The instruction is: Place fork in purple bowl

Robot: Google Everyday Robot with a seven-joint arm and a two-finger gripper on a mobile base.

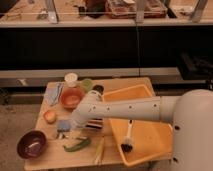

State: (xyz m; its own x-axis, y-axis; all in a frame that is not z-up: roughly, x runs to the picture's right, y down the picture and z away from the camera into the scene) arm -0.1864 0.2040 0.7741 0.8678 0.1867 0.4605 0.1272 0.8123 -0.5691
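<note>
A small light-wood table [55, 159] stands on a pale, speckled floor [12, 120], seen from above under warm, dim light. Right behind it a pale ledge [40, 76] runs across the whole width, and above that rises a long, dark panel [100, 47], nearly black. On top of the panel lies a tan counter [70, 14] edged by a light rail, with 3 grey upright posts [51, 10] rising from it and a shallow tray of reddish items [135, 7] further along. At the far right, a dark bulky shape [199, 67] sits in shadow; what it is cannot be told.
</note>
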